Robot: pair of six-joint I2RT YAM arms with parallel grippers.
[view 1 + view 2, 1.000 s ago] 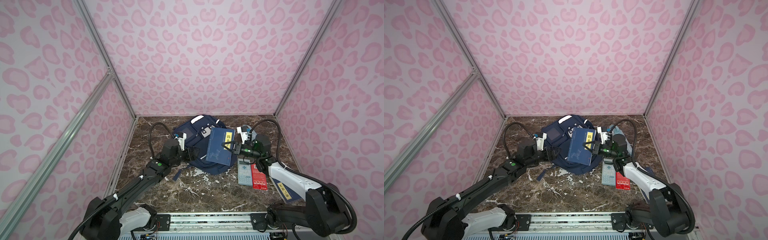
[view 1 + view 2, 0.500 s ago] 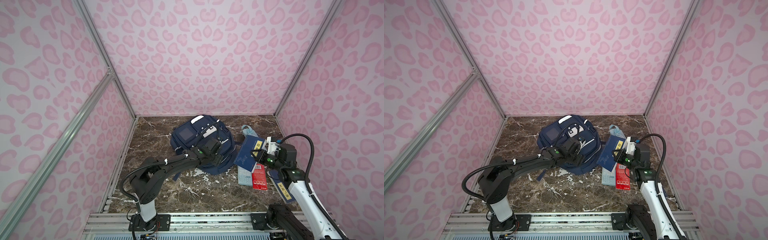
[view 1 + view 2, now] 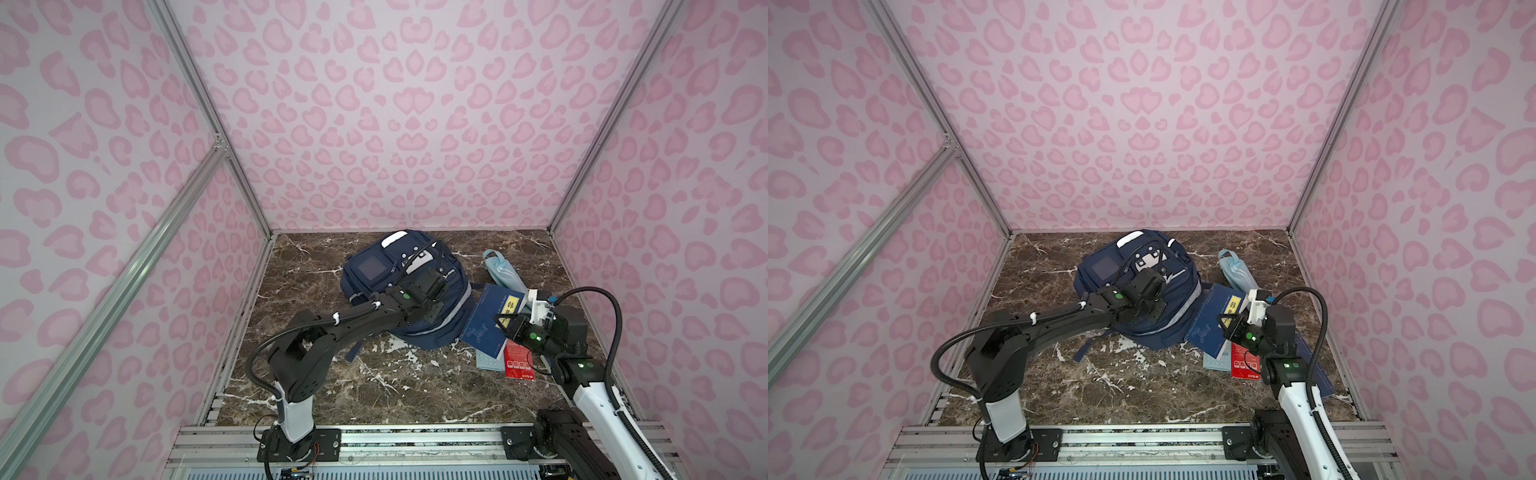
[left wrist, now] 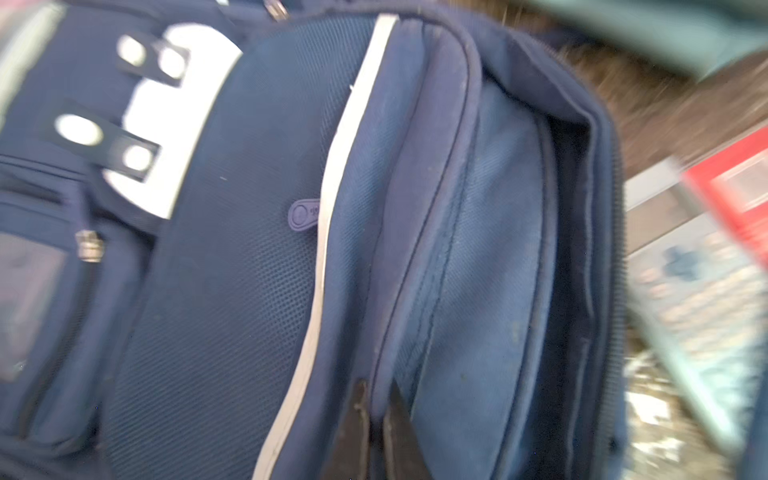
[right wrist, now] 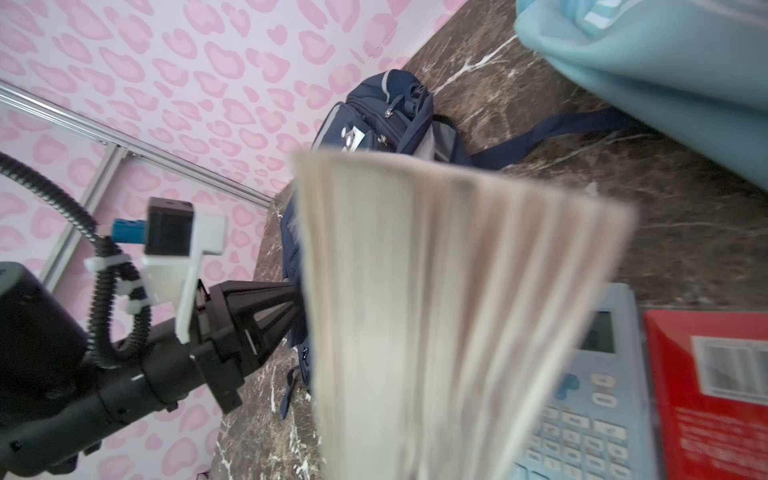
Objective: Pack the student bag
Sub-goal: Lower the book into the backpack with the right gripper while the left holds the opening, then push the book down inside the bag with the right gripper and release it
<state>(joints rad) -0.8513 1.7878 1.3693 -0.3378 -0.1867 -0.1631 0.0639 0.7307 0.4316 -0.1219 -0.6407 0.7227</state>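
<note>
The student bag (image 3: 365, 286) lies at the middle of the bench (image 3: 374, 386). The left end effector (image 4: 376, 390) is closed on its opening rim. The right end effector (image 3: 503, 323), just right of the bag, is closed on a blue book (image 3: 484, 328).

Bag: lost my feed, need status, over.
Copy: left tool shut on bag rim, mouth open; right tool shut on book, tilted up beside bag; calculator, red box below book, apart from bag.
</note>
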